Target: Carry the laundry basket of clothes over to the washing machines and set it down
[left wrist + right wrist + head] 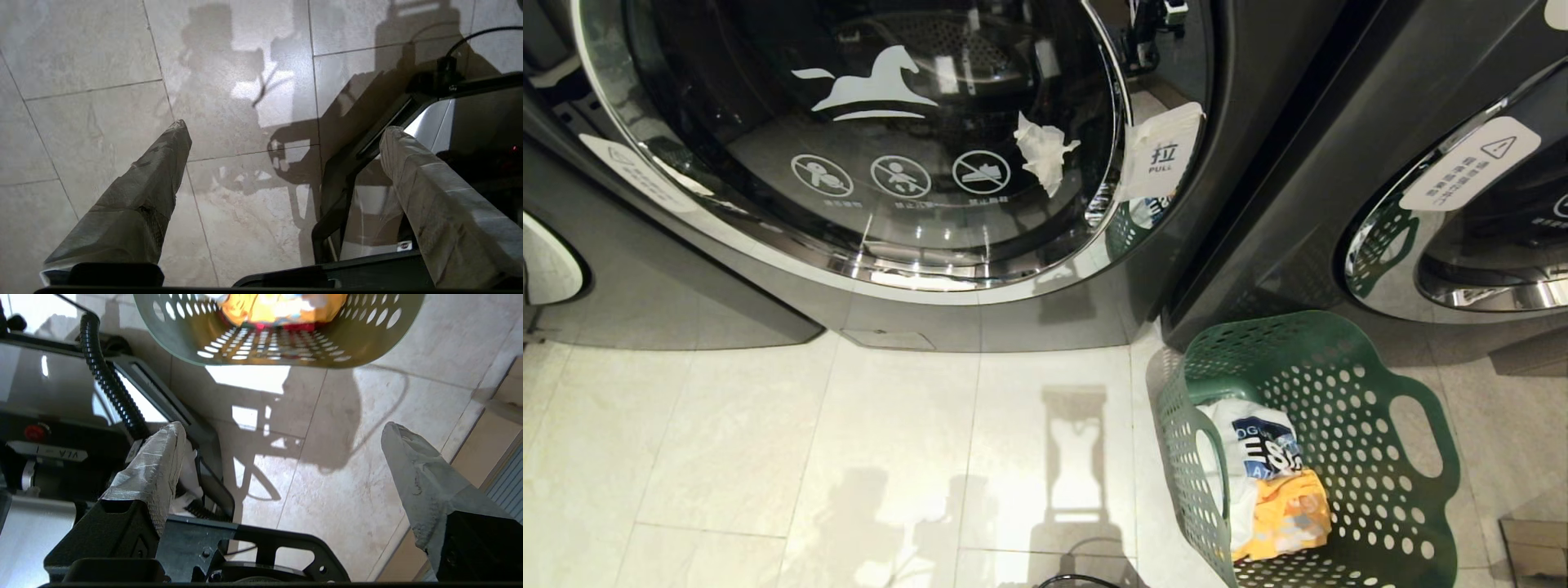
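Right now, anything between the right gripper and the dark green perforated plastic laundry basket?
Nothing. The right wrist view shows only bare pale floor tile and shadows between the open right gripper and the dark green perforated plastic laundry basket.

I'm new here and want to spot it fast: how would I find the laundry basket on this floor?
Start at the two big dark grey washing machines with round chrome-ringed glass doors. On the pale tiled floor just in front of the gap between them stands the laundry basket. It is the only dark green thing there, dotted with round holes, with oval handle cut-outs and white and yellow-orange clothes inside.
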